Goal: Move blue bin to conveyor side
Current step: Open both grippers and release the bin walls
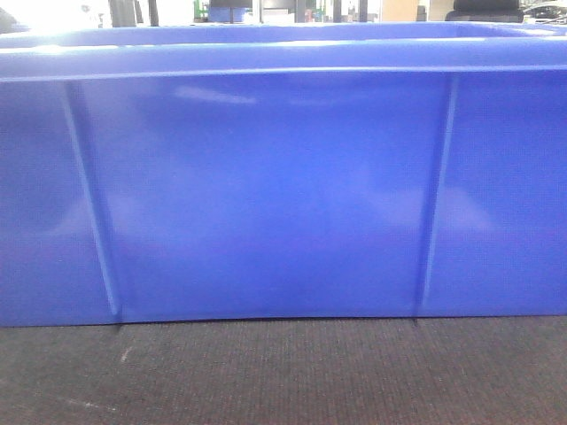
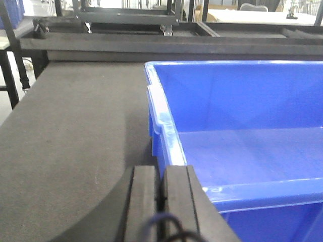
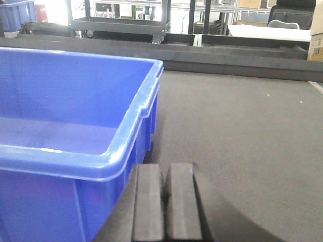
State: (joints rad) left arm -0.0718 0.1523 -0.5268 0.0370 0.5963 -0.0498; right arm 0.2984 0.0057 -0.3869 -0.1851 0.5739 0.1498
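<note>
The blue bin (image 1: 266,195) fills the front view, its long ribbed wall facing me, standing on the dark grey woven conveyor surface (image 1: 283,372). In the left wrist view the bin (image 2: 242,111) is open and empty. My left gripper (image 2: 160,171) is shut, its tips right at the bin's near left corner, with nothing visible between the pads. In the right wrist view the bin (image 3: 65,101) lies to the left. My right gripper (image 3: 165,169) is shut and empty, just outside the bin's near right corner, over the grey surface (image 3: 242,126).
A black rail (image 2: 151,45) edges the far side of the grey surface (image 2: 75,126); it also shows in the right wrist view (image 3: 227,65). Beyond it stand a black wheeled cart (image 3: 118,22), another blue bin (image 3: 17,15) and a white table (image 3: 267,31).
</note>
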